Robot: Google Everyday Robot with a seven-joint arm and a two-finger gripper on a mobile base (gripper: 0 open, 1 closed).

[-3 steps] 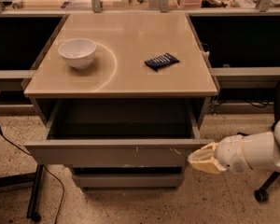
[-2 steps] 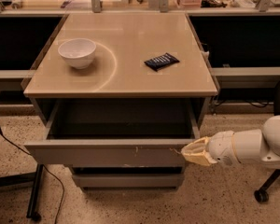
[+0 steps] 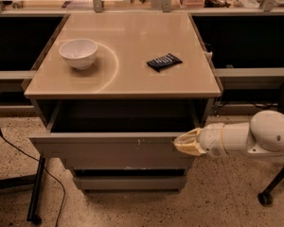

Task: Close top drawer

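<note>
Camera view: tan gripper [image 3: 188, 143] at right end of open grey flat-front top drawer [image 3: 113, 150]; it is shut. Next: push straight in.

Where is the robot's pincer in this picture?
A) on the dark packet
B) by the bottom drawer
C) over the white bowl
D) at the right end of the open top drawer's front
D: the pincer is at the right end of the pulled-out top drawer front; the bowl and packet lie up on the cabinet top.
</note>
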